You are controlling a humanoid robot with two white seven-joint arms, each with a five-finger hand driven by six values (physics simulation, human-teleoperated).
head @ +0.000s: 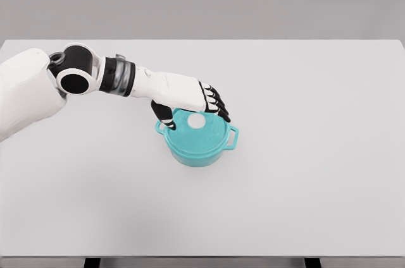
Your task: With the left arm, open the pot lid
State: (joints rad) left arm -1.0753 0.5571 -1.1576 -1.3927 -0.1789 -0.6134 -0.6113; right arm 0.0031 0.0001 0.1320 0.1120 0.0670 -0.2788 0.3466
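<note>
A white tabletop (304,186) fills most of the view. The left arm (114,77) reaches in from the left edge toward the middle. A teal pot (197,148) with two side handles stands near the tabletop's centre, its lid (205,134) on and a white knob (197,121) on top. The left hand (190,98) hovers over the lid's rear-left edge, fingers (218,105) spread loosely beside the knob, thumb by the left handle, gripping nothing visible.
</note>
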